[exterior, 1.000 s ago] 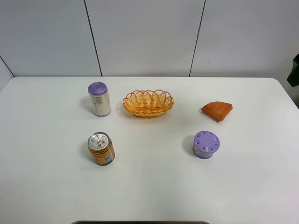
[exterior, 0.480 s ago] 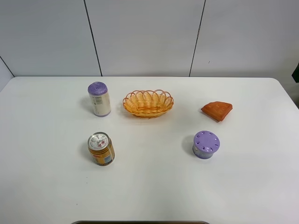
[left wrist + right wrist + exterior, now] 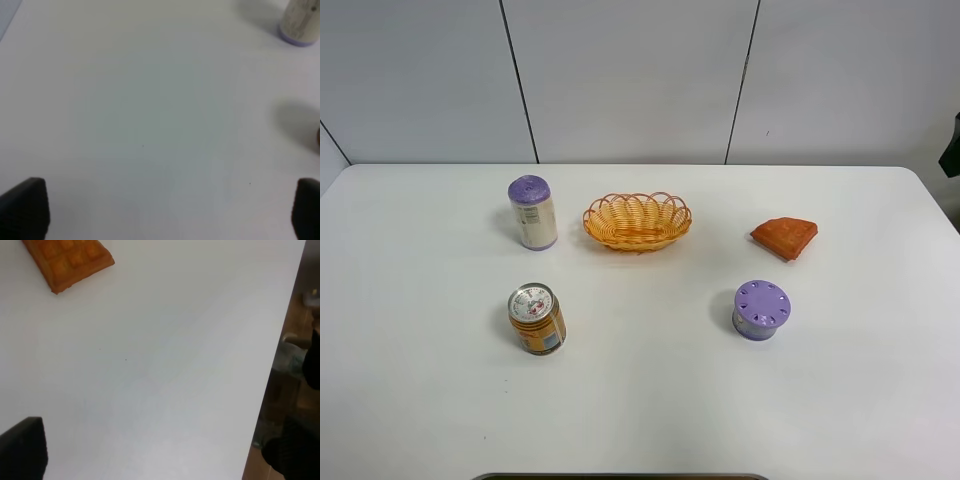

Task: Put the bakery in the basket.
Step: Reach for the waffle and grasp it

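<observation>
The bakery (image 3: pixel 785 237), an orange-brown waffle-topped wedge, lies flat on the white table at the right. It also shows in the right wrist view (image 3: pixel 67 257). The oval yellow-orange basket (image 3: pixel 637 221) stands at the middle back, holding nothing, well left of the bakery. My right gripper (image 3: pixel 155 455) is open and holds nothing, above the table near its right edge and apart from the bakery. My left gripper (image 3: pixel 165 210) is open and holds nothing over bare table at the left. In the high view only a dark part of the right arm (image 3: pixel 951 145) shows.
A purple-capped white bottle (image 3: pixel 533 212) stands left of the basket; its base shows in the left wrist view (image 3: pixel 299 22). A drink can (image 3: pixel 537 318) stands in front of it. A low purple round container (image 3: pixel 761 309) sits in front of the bakery. The table's right edge (image 3: pixel 270 370) drops to the floor.
The dark part of the right arm at the right edge of the high view has shifted slightly. None of the objects on the table has moved.
</observation>
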Controlling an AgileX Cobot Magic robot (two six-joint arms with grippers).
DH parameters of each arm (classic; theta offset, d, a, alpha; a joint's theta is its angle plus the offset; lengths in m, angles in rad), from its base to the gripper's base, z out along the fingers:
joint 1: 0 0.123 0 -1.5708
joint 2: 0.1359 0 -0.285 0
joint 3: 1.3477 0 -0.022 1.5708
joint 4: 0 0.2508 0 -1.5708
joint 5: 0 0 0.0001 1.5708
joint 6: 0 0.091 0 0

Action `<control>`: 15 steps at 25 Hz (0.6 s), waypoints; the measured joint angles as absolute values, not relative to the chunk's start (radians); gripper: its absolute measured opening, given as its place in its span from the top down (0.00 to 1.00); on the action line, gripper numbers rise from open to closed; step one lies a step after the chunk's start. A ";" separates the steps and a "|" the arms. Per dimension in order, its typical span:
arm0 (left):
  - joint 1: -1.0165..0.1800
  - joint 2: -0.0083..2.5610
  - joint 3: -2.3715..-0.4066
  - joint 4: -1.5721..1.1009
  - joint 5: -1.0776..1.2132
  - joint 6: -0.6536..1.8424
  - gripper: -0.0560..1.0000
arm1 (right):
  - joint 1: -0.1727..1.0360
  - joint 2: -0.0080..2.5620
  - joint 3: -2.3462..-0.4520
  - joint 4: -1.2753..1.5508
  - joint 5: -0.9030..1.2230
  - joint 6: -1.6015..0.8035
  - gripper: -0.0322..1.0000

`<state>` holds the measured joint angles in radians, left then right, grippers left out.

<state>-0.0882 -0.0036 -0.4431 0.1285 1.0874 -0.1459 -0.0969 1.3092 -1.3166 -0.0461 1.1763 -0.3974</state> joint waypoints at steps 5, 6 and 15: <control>-0.088 -0.004 -0.443 0.129 1.087 -0.146 0.01 | -0.097 1.309 -1.317 -0.050 1.113 -0.462 0.09; -0.088 -0.004 -0.443 0.129 1.087 -0.146 0.01 | -0.097 1.309 -1.317 -0.063 1.098 -0.471 0.09; -0.088 -0.004 -0.443 0.129 1.087 -0.146 0.01 | -0.096 1.408 -1.317 -0.105 1.033 -0.491 0.09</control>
<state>-0.0882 -0.0036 -0.4431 0.1285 1.0874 -0.1459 -0.0962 1.4080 -1.3166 -0.1055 1.0332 -0.4911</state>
